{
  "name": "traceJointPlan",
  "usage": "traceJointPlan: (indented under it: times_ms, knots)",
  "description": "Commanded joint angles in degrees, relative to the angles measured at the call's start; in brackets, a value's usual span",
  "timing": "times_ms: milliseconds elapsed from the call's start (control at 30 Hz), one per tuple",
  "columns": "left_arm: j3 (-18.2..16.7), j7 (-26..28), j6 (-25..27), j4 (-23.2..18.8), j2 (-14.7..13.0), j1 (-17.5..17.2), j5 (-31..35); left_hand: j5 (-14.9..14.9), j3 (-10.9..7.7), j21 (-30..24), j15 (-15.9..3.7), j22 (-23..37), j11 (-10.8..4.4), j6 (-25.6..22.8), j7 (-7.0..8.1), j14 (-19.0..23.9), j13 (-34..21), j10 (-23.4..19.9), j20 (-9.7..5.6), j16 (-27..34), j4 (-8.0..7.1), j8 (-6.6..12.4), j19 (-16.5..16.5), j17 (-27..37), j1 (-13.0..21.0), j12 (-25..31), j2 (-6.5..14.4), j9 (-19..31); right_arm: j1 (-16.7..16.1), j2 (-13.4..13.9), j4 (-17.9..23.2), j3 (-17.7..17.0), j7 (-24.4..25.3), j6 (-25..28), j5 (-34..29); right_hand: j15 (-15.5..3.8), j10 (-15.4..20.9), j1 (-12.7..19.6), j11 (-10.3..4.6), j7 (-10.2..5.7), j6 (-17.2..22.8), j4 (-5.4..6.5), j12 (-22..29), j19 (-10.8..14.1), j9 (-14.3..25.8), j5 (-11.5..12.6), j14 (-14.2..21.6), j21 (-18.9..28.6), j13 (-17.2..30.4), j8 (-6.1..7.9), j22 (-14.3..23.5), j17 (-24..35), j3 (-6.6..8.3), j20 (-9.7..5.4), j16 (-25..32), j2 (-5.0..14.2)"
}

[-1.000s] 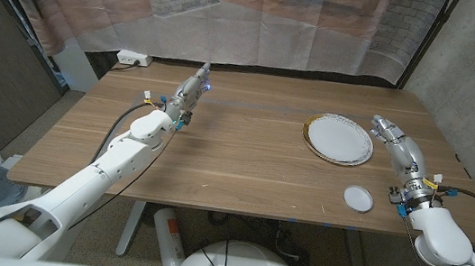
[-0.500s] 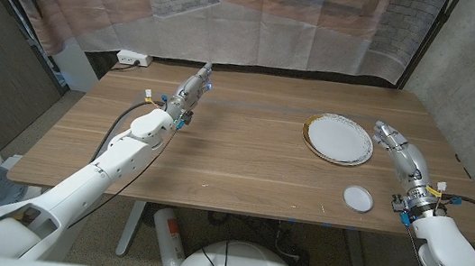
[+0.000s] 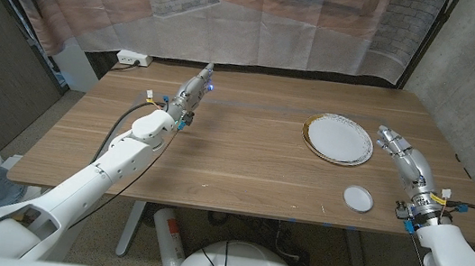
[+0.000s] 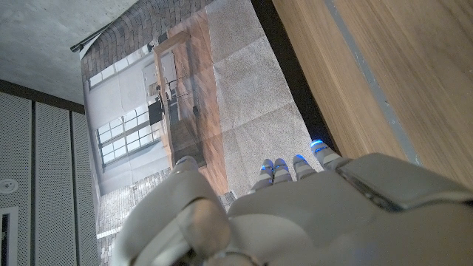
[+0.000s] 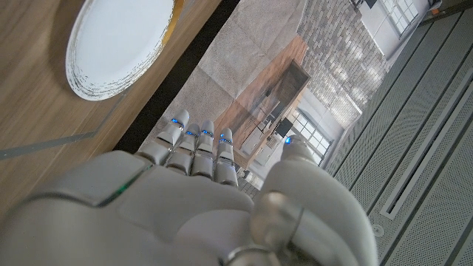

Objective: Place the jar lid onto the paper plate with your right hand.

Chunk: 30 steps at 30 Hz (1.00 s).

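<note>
Wooden rectangular table (image 3: 242,165), brown grain, carries everything. Nothing of the task is done yet, judging by the layout: the lid lies on bare wood and the plate holds nothing.

Left arm, white, stretches from the 7 o'clock corner toward 11 o'clock. Left hand (image 3: 190,94) sits near the far edge of the table with its fingers straight and close together, holding nothing. The left wrist view shows the same: fingertips (image 4: 295,164) side by side, nothing between them.

Right arm enters at the 5 o'clock corner. Right hand (image 3: 401,155) hovers at about 3 o'clock, empty, fingers extended and close together, thumb apart. In the right wrist view the fingers (image 5: 196,144) reach out straight, gripping nothing.

Round white paper plate with a gold-toned rim (image 3: 338,138) lies at roughly 2 o'clock, just beside the right hand on its inner side. It is empty; its bare surface also shows in the right wrist view (image 5: 118,44).

Small round white jar lid (image 3: 357,198) rests flat near the front edge at about 4 o'clock, between the plate and the table's near edge, close to the right forearm but untouched.

Left to do, as a judgement: bring the right hand back to the lid, grasp it, carry it to the plate, release.
</note>
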State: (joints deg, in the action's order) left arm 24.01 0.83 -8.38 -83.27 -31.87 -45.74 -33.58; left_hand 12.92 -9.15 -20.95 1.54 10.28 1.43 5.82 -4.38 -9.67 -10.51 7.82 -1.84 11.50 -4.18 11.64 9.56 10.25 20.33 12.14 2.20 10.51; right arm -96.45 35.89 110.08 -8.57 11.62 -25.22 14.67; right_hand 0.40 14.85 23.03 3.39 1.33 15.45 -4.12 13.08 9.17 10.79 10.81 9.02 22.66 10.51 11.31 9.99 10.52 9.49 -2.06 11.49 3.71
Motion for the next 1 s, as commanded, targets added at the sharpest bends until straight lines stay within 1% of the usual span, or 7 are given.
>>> traceJointPlan:
  times_ms: [33,200,367,567,633,867,1000]
  knots:
    - [0.1,0.1,0.2,-0.2,0.1,0.0,0.1,-0.2,-0.15,0.4,0.2,0.1,-0.2,-0.1,0.11,-1.1,-0.2,-0.1,-1.96,-0.2,0.22,-0.07,8.2,0.3,0.8,-0.2,0.0,0.2,-1.6,-1.1,1.2,-1.2,0.7,0.8,-3.3,0.17,0.4,0.6,-0.19,-0.49,0.3,-0.28,-0.1,0.6,0.2,-0.1,0.5,-0.1,0.3,0.12,0.3,0.3,0.03,-1.21,-0.2,-0.04]
    - [0.3,0.1,0.4,-0.1,0.2,0.2,0.3,-0.2,-0.14,0.4,0.22,0.1,-0.12,-0.1,0.18,-1.1,-0.2,-0.1,-1.94,-0.3,0.25,-0.08,8.1,0.3,0.8,-0.2,0.0,0.2,-2.0,-1.5,1.3,-1.4,1.2,0.9,-5.5,0.09,0.4,0.6,-0.31,-0.57,0.4,-0.36,-0.1,0.7,0.2,0.0,0.6,-0.2,0.3,0.14,0.3,0.3,0.03,-1.25,-0.2,-0.09]
    - [0.4,-0.2,0.3,0.3,0.5,0.5,0.0,-0.3,-0.13,0.5,0.19,0.1,-0.23,-0.1,0.2,-1.2,-0.2,-0.1,-1.91,-0.3,0.27,-0.1,8.1,0.3,0.8,-0.2,0.1,0.2,-2.5,-1.9,2.3,-1.6,3.7,1.8,-12.1,0.01,0.5,0.7,-0.44,-0.76,0.4,-0.43,-0.1,0.8,0.2,0.0,0.7,-0.3,0.3,0.16,0.3,0.3,0.03,-1.22,-0.2,-0.12]
    - [0.6,-0.2,-0.1,0.7,0.9,0.8,0.3,-0.3,-0.12,0.6,0.17,0.1,-0.26,-0.1,0.13,-1.0,-0.2,-0.2,-1.92,-0.3,0.3,-0.14,8.1,0.3,0.9,-0.2,0.1,0.2,-3.0,-2.3,2.9,-1.8,4.3,2.3,-14.9,-0.24,0.8,0.7,-0.7,-1.2,0.7,-0.57,0.0,0.9,0.2,0.0,1.0,-0.4,0.3,0.25,0.3,0.3,0.03,-1.2,-0.1,-0.22]
    - [0.6,-0.1,-0.1,0.7,0.9,0.8,0.3,-0.3,-0.11,0.7,0.19,0.1,-0.06,-0.1,0.14,-1.1,-0.2,-0.2,-1.91,-0.3,0.32,-0.15,8.1,0.3,0.9,-0.2,0.1,0.2,-3.3,-2.4,3.3,-2.0,4.7,2.7,-16.2,-0.29,0.9,0.8,-0.73,-1.26,0.8,-0.62,0.0,1.0,0.2,0.0,1.0,-0.4,0.3,0.27,0.3,0.3,0.03,-1.21,-0.1,-0.24]
    - [0.7,0.0,-0.1,0.6,1.0,0.7,0.3,-0.4,-0.09,0.8,0.17,0.1,-0.3,-0.1,0.23,-1.1,-0.2,-0.2,-1.83,-0.3,0.35,-0.17,8.1,0.4,1.0,-0.2,0.2,0.2,-4.6,-2.6,5.2,-2.7,6.5,4.4,-22.7,-0.51,1.2,0.8,-0.83,-1.33,1.0,-0.72,0.1,1.1,0.2,0.0,1.1,-0.5,0.3,0.32,0.3,0.3,0.0,-1.23,-0.1,-0.34]
    - [0.7,0.0,-0.1,0.5,1.0,0.6,0.4,-0.4,-0.08,0.9,0.14,0.1,-0.28,-0.1,0.18,-0.9,-0.2,-0.2,-1.83,-0.3,0.38,-0.17,8.0,0.4,1.0,-0.3,0.2,0.2,-4.9,-3.1,5.7,-2.7,7.3,4.7,-24.7,-0.68,1.2,0.8,-0.95,-1.43,1.1,-0.78,0.1,1.2,0.2,0.0,1.3,-0.6,0.3,0.35,0.3,0.3,-0.03,-1.3,-0.1,-0.42]
